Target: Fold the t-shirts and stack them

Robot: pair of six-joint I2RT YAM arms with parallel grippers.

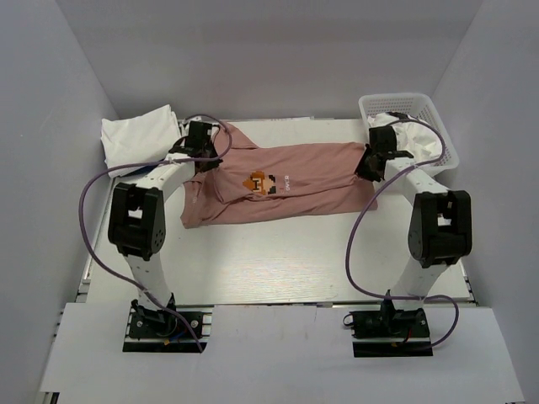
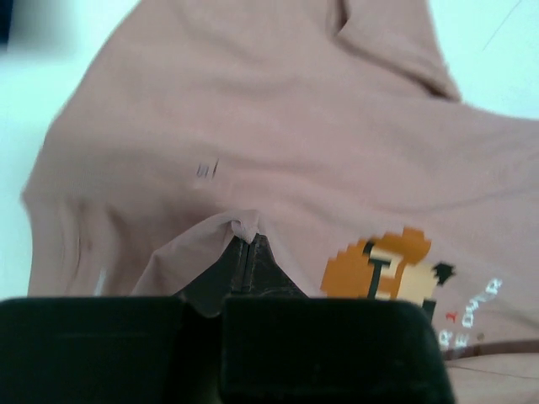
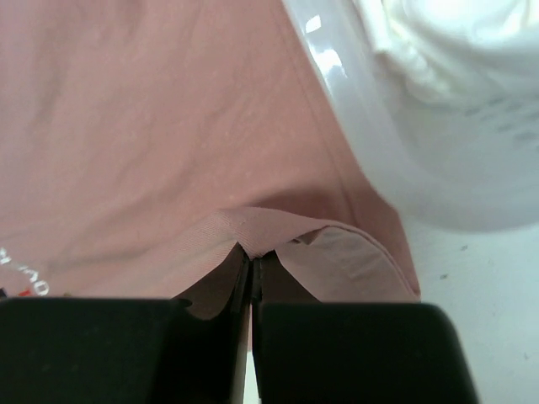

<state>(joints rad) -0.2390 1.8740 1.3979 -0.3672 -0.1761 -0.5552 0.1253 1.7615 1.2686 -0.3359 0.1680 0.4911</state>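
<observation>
The dusty-pink t-shirt (image 1: 286, 181) lies spread across the frame's centre; your left gripper (image 2: 244, 242) and right gripper (image 3: 251, 257) each clench a pinched fold at its opposite ends. A white t-shirt (image 1: 139, 135), possibly folded, lies upper left.

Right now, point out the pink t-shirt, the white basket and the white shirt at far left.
pink t-shirt (image 1: 316, 172), top view, plain fabric right of the print.
white basket (image 1: 397, 100), top view, its far rim.
white shirt (image 1: 135, 135), top view, middle of the pile.
</observation>
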